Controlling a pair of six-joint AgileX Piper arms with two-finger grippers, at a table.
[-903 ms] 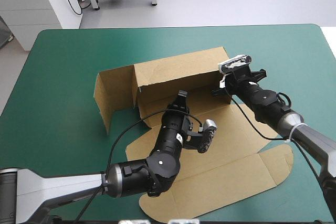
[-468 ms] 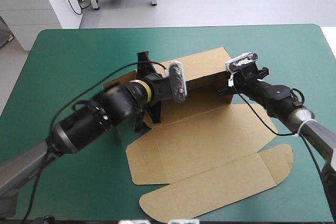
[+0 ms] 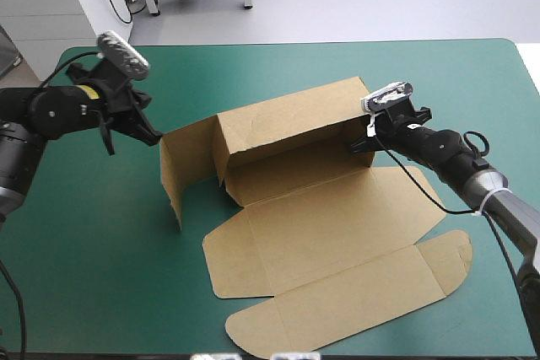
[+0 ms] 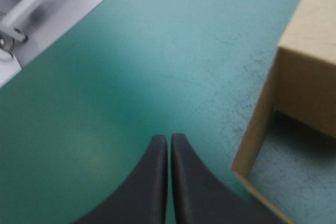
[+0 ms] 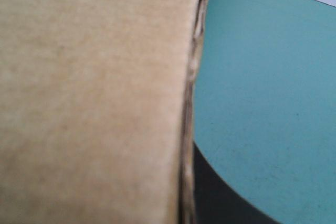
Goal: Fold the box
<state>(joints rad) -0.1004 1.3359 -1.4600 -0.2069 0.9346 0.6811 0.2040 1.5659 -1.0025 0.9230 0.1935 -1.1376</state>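
Box (image 3: 329,233) mid-table, far wall (image 3: 287,120) and left flap (image 3: 190,158) raised. My left gripper (image 4: 168,138), closed empty, has swung out left past that flap; my right gripper (image 3: 361,142) pinches the wall's right end. Flap tuck looks next.

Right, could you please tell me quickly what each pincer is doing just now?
Left pincer: shut, holding nothing, beside the box.
Right pincer: shut on the box.

The brown box (image 3: 321,233) lies mid-table, mostly flat, its far wall and left flap raised upright.
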